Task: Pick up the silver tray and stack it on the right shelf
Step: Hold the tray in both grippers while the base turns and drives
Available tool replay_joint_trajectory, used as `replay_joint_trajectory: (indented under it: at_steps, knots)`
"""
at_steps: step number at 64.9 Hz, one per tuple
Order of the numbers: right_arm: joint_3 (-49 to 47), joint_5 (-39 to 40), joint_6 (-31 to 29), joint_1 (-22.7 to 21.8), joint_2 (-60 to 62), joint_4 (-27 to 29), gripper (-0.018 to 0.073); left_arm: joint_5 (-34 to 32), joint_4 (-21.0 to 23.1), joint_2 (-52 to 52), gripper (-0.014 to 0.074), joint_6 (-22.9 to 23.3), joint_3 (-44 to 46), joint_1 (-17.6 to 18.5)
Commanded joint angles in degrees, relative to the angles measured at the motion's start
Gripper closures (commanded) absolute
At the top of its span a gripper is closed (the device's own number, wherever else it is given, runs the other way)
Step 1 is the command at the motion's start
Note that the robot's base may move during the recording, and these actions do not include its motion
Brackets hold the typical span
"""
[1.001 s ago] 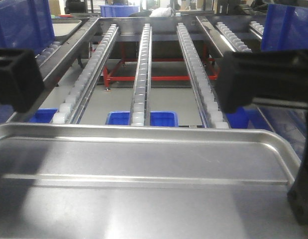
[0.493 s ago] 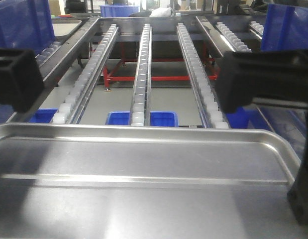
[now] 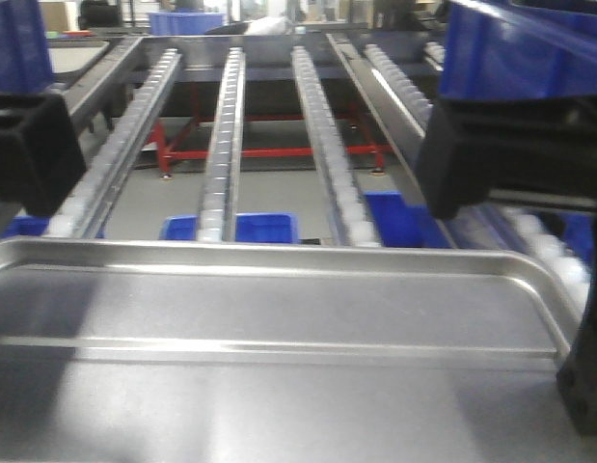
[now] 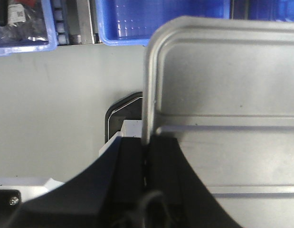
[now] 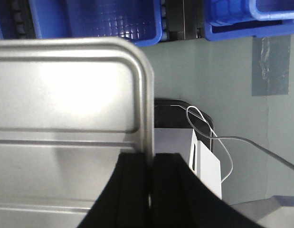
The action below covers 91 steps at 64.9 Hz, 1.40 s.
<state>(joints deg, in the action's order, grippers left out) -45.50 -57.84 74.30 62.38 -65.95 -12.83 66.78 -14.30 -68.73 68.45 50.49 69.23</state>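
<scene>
The silver tray (image 3: pixel 279 318) fills the lower half of the front view, held level with one long rib showing across its floor. In the left wrist view my left gripper (image 4: pixel 147 140) is shut on the tray's (image 4: pixel 222 95) left rim. In the right wrist view my right gripper (image 5: pixel 150 159) is shut on the tray's (image 5: pixel 66 95) right rim. Both arms show as black blocks at the sides of the front view. Beyond the tray's far edge lies a shelf (image 3: pixel 317 125), its white roller tracks running away from me over red framework.
A blue bin (image 3: pixel 230 227) sits on the floor under the rollers. A blue crate (image 3: pixel 529 48) looms at the upper right above another roller track (image 3: pixel 554 265). More blue bins (image 4: pixel 161 19) (image 5: pixel 109 19) lie below the tray. A white box with a cable (image 5: pixel 203 156) stands under the right rim.
The shelf and bins have slid to the left in the front view and look blurred. The tray sits the same in both grippers.
</scene>
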Motion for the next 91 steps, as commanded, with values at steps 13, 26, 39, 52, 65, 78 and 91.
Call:
replay_joint_trajectory:
  at_steps: [13, 26, 39, 52, 65, 78, 91]
  knots:
    - [-1.2, -3.22, 0.11, -0.01, 1.34, -2.49, 0.0501, 9.87, -1.57, 1.47, 0.0697, -0.43, 1.16, 0.46]
    - [-1.2, -4.94, 0.11, -0.01, 1.34, -2.49, 0.0501, 9.87, -1.57, 1.47, 0.0697, -0.43, 1.16, 0.46]
    - [-1.2, -8.41, 0.11, -0.01, 1.34, -2.49, 0.0501, 9.87, -1.52, 1.47, 0.0697, -0.43, 1.16, 0.46]
    - [-1.2, -11.68, 0.11, -0.01, 1.34, -2.49, 0.0501, 9.87, -1.52, 1.47, 0.0697, -0.43, 1.16, 0.46]
    - [-1.2, -15.36, 0.11, -0.01, 1.34, -2.49, 0.0501, 9.87, -1.52, 1.47, 0.0697, -0.43, 1.16, 0.46]
    - [-1.2, -16.47, 0.11, -0.01, 1.34, -2.49, 0.0501, 9.87, -1.52, 1.47, 0.0697, -0.43, 1.16, 0.46]
    - [-1.2, -16.47, 0.11, -0.01, 1.34, -2.49, 0.0501, 9.87, -1.39, 1.47, 0.0697, -0.43, 1.16, 0.46]
